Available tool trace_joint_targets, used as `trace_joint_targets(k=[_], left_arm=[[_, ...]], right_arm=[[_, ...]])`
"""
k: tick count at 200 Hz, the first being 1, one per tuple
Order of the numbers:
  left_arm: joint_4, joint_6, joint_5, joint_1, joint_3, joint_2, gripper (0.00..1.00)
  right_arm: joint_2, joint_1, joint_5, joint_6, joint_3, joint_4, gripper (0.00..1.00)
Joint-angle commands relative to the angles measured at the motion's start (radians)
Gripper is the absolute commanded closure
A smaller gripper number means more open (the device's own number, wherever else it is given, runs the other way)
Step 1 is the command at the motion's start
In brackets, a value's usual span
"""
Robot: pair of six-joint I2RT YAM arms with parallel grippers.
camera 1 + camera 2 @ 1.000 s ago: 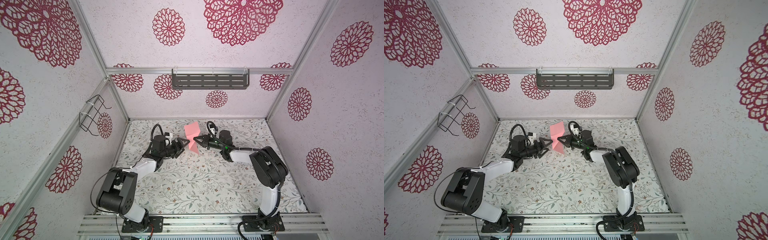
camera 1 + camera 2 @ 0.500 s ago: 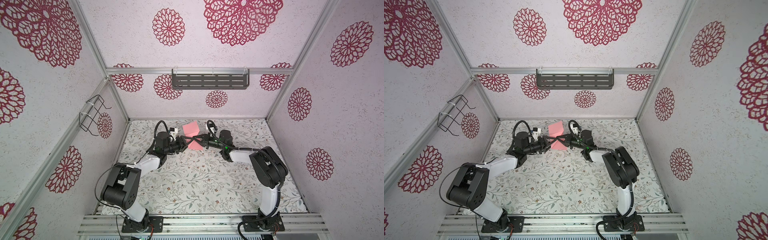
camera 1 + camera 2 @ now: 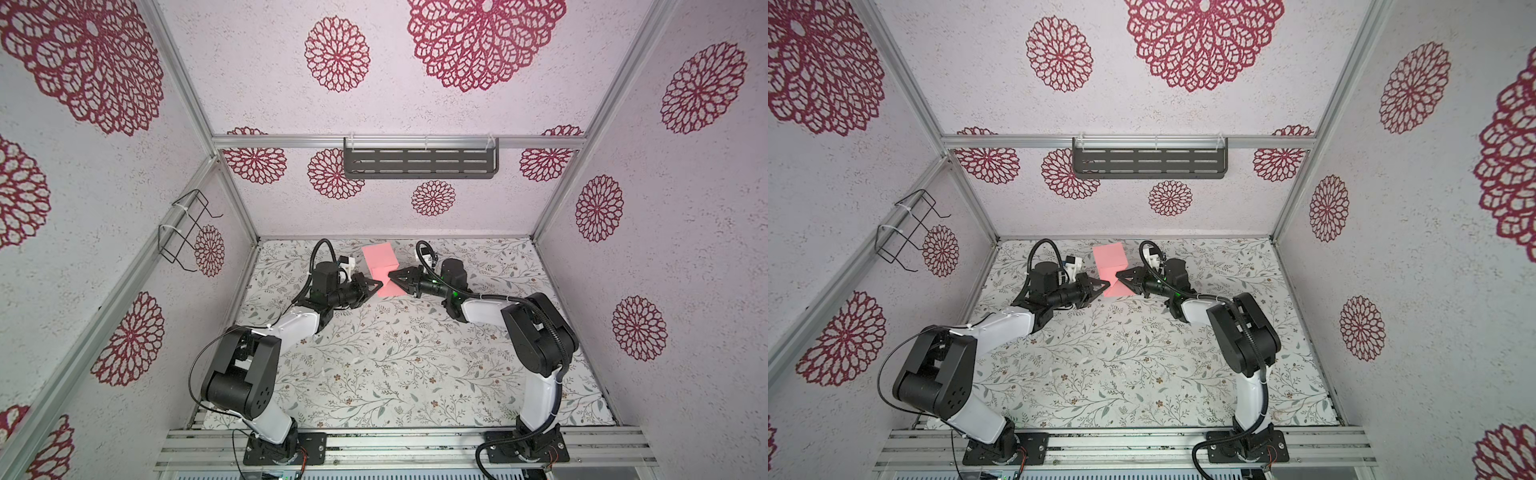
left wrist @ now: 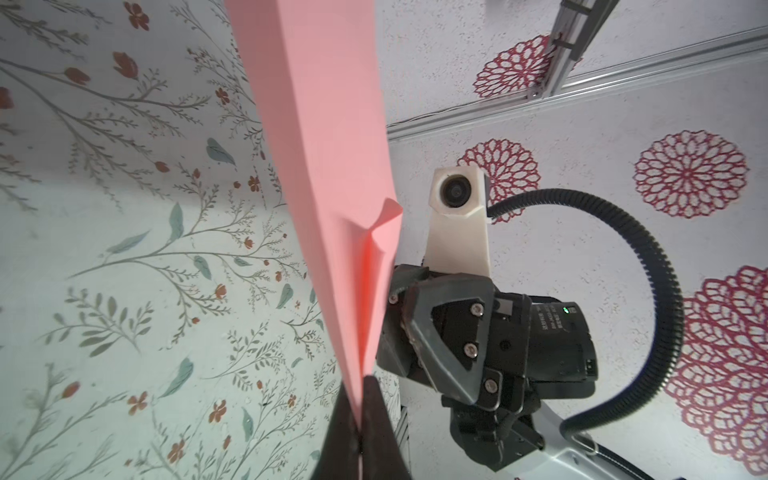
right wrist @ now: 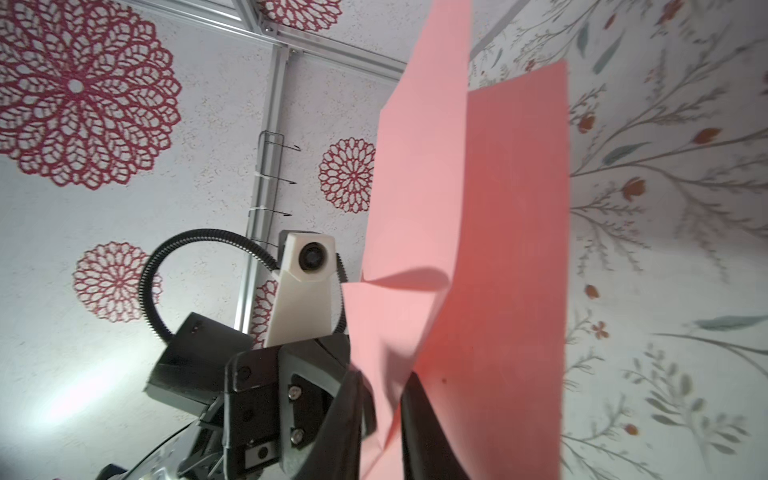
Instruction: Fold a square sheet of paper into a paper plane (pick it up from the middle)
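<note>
The square sheet of paper (image 3: 380, 259) (image 3: 1109, 257) is salmon pink, bent and creased, and hangs above the back middle of the table between my two grippers. My left gripper (image 3: 379, 286) (image 3: 1106, 284) comes in from the left. In the left wrist view it (image 4: 360, 380) is shut on the paper's (image 4: 328, 124) near edge. My right gripper (image 3: 391, 279) (image 3: 1119, 277) faces it from the right, tips almost touching. In the right wrist view its (image 5: 384, 376) jaws stand slightly apart, with a fold of the paper (image 5: 478, 208) passing loosely between them.
The floral table cover (image 3: 395, 353) stretches toward the front. A grey slotted shelf (image 3: 419, 163) hangs on the back wall and a black wire rack (image 3: 187, 228) on the left wall. Both arms' elbows stand near the front rail.
My left gripper has moved in to the paper and shut on its edge. My right gripper, shut on the paper before, has parted its jaws. The paper's lower part has swung flatter.
</note>
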Motion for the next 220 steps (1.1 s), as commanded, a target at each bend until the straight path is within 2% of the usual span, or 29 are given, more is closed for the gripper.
trace_joint_targets(k=[1,22,48,76,95,109,157,186,220], left_arm=[[-0.387,0.237,-0.143,0.003,0.099,-0.031,0.98],[-0.74,0.413,-0.39,-0.018,0.239,-0.011,0.97],[-1.036,0.529,-0.705,-0.068,0.402,0.045,0.97],[-1.271,0.567,-1.006,-0.115,0.569,0.131,0.96],[-1.379,0.576,-1.152,-0.147,0.652,0.202,0.96],[-1.426,0.577,-1.221,-0.171,0.697,0.264,0.96],[-1.48,0.559,-1.271,-0.256,0.838,0.497,0.92],[-1.446,0.559,-1.178,-0.291,0.891,0.593,0.86],[-1.35,0.56,-0.986,-0.297,0.884,0.594,0.68]], right_arm=[[-0.133,-0.042,0.116,-0.286,0.002,-0.311,0.57],[-0.21,-0.057,0.303,-0.481,0.016,-0.56,0.42],[-0.28,-0.066,0.503,-0.6,0.019,-0.713,0.31],[-0.327,-0.071,0.65,-0.643,0.019,-0.788,0.24],[-0.346,-0.079,0.704,-0.63,0.009,-0.804,0.23],[-0.356,-0.089,0.722,-0.6,-0.007,-0.801,0.23],[-0.364,-0.108,0.689,-0.517,-0.062,-0.758,0.25],[-0.376,-0.113,0.691,-0.48,-0.096,-0.739,0.26],[-0.38,-0.116,0.696,-0.449,-0.124,-0.73,0.26]])
